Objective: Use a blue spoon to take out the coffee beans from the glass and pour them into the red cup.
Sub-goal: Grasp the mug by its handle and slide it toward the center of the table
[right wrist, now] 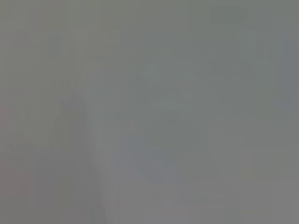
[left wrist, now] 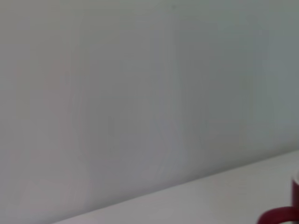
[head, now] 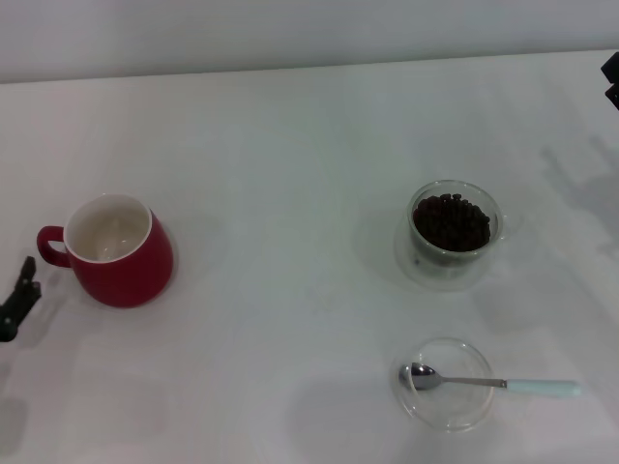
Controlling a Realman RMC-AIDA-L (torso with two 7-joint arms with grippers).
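Only a dark sliver of the left gripper (head: 17, 300) pokes in at the left edge of the head view, just beside the red cup (head: 116, 251); the rest of it is cut off, so its fingers cannot be read. The right gripper (head: 611, 79) shows as two small black corners at the right edge, far side of the table, everything else out of frame. In the left wrist view the red cup (left wrist: 282, 212) is clipped by the corner, with only a curve of handle and a strip of wall visible. The right wrist view is a featureless grey blur; nothing in it can be identified
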